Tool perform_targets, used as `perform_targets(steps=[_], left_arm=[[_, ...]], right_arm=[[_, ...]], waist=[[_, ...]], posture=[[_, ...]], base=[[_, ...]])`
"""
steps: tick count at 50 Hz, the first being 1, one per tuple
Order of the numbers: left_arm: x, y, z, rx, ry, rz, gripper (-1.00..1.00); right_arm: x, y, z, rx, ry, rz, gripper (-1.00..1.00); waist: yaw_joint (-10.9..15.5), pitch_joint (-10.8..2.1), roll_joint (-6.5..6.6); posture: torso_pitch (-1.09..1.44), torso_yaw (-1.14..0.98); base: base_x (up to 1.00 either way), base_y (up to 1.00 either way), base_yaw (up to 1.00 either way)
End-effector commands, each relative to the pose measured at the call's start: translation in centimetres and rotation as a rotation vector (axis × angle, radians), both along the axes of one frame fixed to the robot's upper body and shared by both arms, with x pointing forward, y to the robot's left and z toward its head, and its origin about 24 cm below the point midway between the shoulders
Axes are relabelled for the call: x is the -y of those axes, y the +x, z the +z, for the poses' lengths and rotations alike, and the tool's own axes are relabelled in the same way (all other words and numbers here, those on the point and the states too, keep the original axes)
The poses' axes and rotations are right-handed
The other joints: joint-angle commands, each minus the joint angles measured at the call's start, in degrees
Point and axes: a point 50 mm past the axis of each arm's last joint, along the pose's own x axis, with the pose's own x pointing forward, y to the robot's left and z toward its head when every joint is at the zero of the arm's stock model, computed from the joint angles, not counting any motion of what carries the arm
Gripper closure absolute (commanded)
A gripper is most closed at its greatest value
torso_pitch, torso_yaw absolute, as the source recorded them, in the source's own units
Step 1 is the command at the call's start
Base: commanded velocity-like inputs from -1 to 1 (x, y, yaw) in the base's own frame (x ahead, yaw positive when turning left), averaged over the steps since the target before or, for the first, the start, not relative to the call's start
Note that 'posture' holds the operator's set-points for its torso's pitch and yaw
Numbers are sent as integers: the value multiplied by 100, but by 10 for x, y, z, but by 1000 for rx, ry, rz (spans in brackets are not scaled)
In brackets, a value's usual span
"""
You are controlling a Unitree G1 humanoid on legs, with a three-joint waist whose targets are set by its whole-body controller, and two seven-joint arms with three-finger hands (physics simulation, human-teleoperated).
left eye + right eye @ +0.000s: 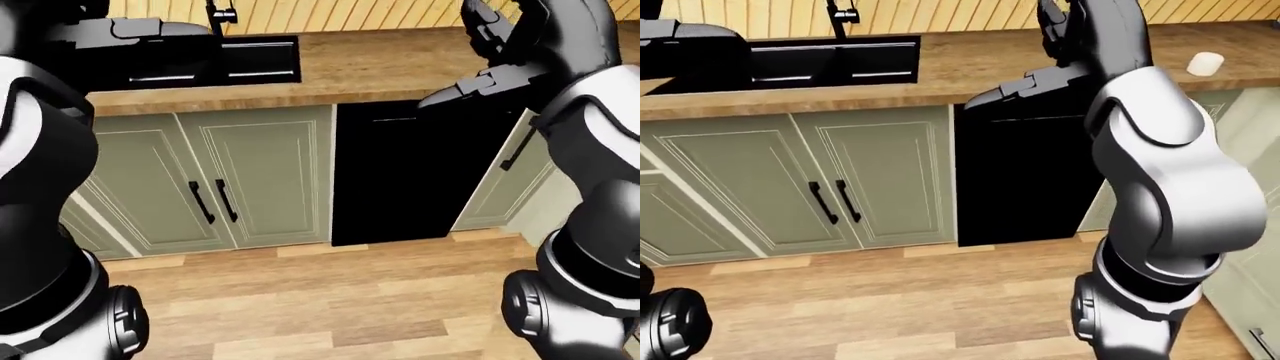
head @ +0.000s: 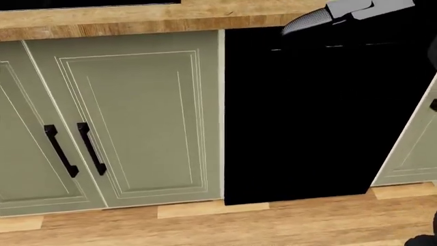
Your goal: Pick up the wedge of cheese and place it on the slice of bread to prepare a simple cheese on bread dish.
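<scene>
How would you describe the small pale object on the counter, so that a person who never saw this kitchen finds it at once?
Start at the long wooden counter in the right-eye view. Follow it rightward, past the black sink and the robot's raised right arm. Near the view's right edge lies a small cream-white rounded object, the only pale thing showing on the counter; what it is cannot be told.

green cabinets [image 2: 129,123], black panel [image 2: 300,118], sink [image 1: 830,60]
</scene>
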Motion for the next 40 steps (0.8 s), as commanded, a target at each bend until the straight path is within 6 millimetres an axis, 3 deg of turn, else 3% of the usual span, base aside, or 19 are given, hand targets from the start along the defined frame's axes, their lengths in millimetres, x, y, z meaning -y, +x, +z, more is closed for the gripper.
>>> perform_targets(steps=[1,6,8,9,10,11,12,14,18,20,21,22,23,25,33,35,36,37,40], left_arm=[[-6,-9,14,89,-15,30,-100],[-8,-9,13,87,-17,32,-100],[-8,-8,13,85,-19,33,-100],[-8,-7,12,85,-19,33,-100],[-8,-7,12,84,-18,34,-100],[-7,-8,12,84,-17,33,-100],[-8,-8,13,85,-18,33,-100],[-9,-7,13,84,-22,34,-100],[-10,-10,19,98,-24,40,-100],[-12,-10,18,97,-27,42,-100],[-12,-10,18,96,-26,43,-100],[-12,-12,20,101,-27,42,-100],[-14,-12,22,106,-28,45,-100],[-16,-10,21,103,-33,50,-100],[-14,-11,22,106,-25,48,-100],[-12,-13,23,110,-22,46,-100],[-13,-13,23,111,-23,46,-100],[-13,-12,23,110,-24,46,-100],[-12,-12,23,110,-22,47,-100]], right_arm=[[-7,-6,13,91,-14,27,-100],[-11,-4,10,82,-31,28,-100],[-11,-5,12,83,-32,31,-100],[-11,-5,12,84,-30,32,-100],[-11,-5,12,84,-28,32,-100],[-10,-5,12,84,-27,32,-100],[-11,-6,13,85,-27,33,-100],[-10,-5,12,83,-27,32,-100],[-11,-4,14,84,-30,36,-100],[-11,-5,14,86,-30,36,-100],[-12,-5,14,85,-32,35,-100],[-12,-4,14,86,-35,36,-100],[-12,-4,15,88,-34,38,-100],[-11,-3,14,87,-32,37,-100],[-13,-3,14,84,-33,45,-100],[-13,-4,15,84,-35,44,-100],[-13,-4,15,86,-35,43,-100],[-13,-3,15,85,-35,42,-100],[-14,-1,13,81,-33,51,-100]], waist=[[53,-139,8],[59,-78,208],[7,-55,490],[-7,-125,707],[47,-83,512],[10,-121,595],[17,-153,569],[25,-210,514],[31,-130,295],[51,-134,95],[60,-168,-74],[51,-241,-361],[34,-191,-149],[29,-172,-117],[50,-49,387],[19,-152,695],[69,-99,466],[14,-133,591],[10,-210,543]], posture=[[0,0],[0,0],[0,0],[0,0],[0,0],[0,0],[0,0],[0,0],[0,0],[0,0],[0,0],[0,0],[0,0],[0,0],[0,0],[0,0],[0,0],[0,0],[0,0]], base=[[0,-19,0],[0,-22,0],[0,-35,0],[0,-35,0],[0,-34,0],[0,-35,0],[0,-34,0],[0,-36,0],[0,-35,0],[0,-34,0],[0,-34,0],[0,-34,0],[0,-35,0],[0,-35,0],[0,-35,0],[0,-35,0],[0,-35,0],[0,-35,0],[0,-35,0]])
